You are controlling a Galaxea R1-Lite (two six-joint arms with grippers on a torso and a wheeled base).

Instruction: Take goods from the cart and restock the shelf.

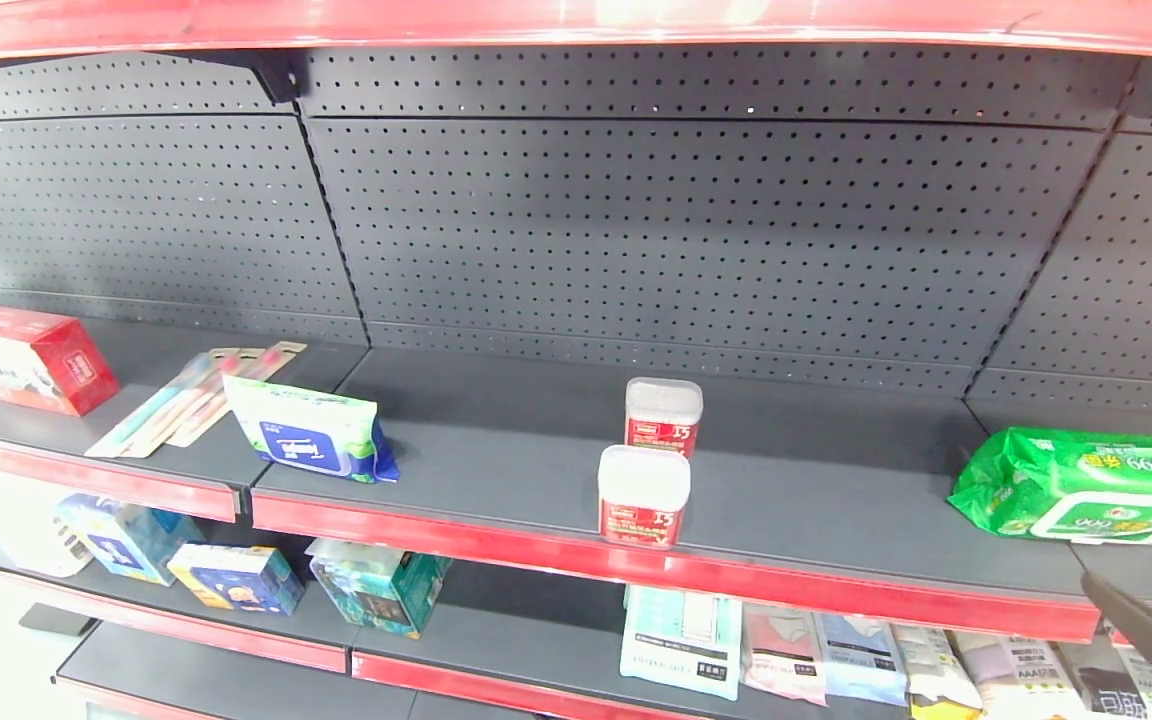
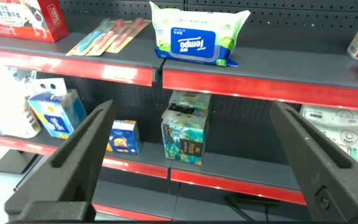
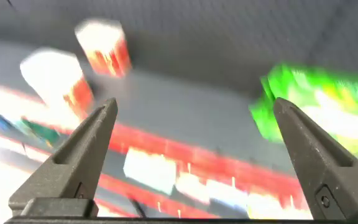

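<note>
The left gripper (image 2: 192,107) and the right gripper (image 3: 194,102) are both spread wide and hold nothing. On the shelf (image 1: 816,480) a red-and-white tub (image 1: 644,495) stands at the front edge, with a second tub (image 1: 663,415) just behind it. A green pack (image 1: 1086,485), probably wipes, lies further right.

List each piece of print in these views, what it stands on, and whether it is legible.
Blue-panel wipes pack: large white brand word, legible.
Front jar and rear jar: white number on the red label, legible; smaller print too small.
Red box: white lettering, cut off at the edge.
Green wipes pack: lettering upside down, hard to read.
Lower-shelf packets: too small to read.
</note>
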